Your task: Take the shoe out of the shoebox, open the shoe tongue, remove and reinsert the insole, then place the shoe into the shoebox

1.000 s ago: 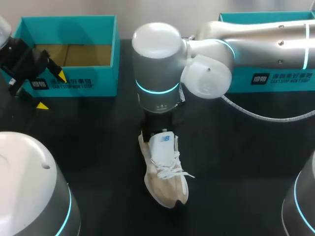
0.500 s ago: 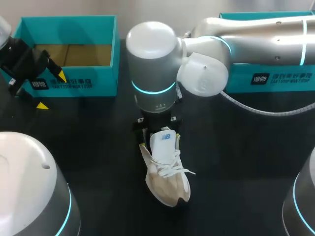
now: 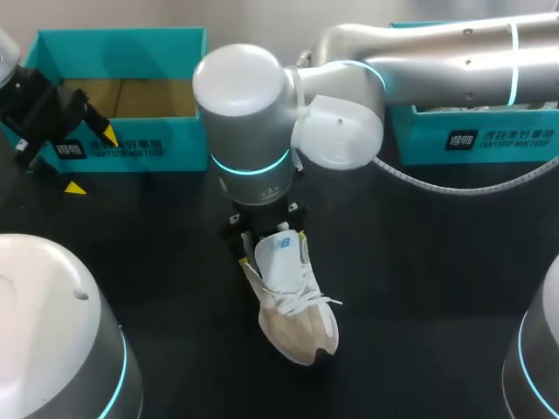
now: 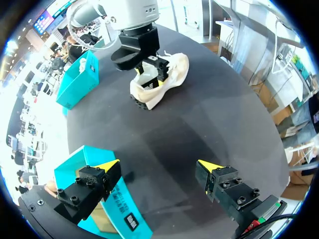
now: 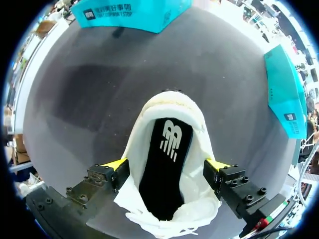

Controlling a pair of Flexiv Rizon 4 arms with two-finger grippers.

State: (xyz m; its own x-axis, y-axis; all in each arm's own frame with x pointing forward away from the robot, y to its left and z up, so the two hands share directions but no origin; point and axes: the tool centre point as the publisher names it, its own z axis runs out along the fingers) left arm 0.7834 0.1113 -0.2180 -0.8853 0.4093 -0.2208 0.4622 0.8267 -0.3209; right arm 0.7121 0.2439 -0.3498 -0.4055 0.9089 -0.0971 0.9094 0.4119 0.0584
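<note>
A cream and white shoe (image 3: 293, 305) lies on the black table, toe toward the front edge, laces loose. My right gripper (image 3: 272, 247) hangs over its heel end, open, one yellow tip on each side of the collar. In the right wrist view the shoe (image 5: 192, 199) lies between the spread fingers (image 5: 115, 169), and the black insole (image 5: 167, 164) shows inside it. My left gripper (image 3: 92, 161) stands open, holding nothing, in front of the teal shoebox (image 3: 205, 78) at the back left. The left wrist view shows the shoe (image 4: 174, 69) far ahead of my left gripper (image 4: 157, 165).
A second teal box (image 3: 472, 140) stands at the back right, partly hidden by my right arm. A cable (image 3: 454, 196) trails from that arm over the table. The near shoebox (image 4: 119, 214) sits right beside my left gripper's finger.
My right arm has moved left and forward over the shoe. Its fingers have spread wider and now stand on both sides of the shoe's opening. The left arm has not moved.
</note>
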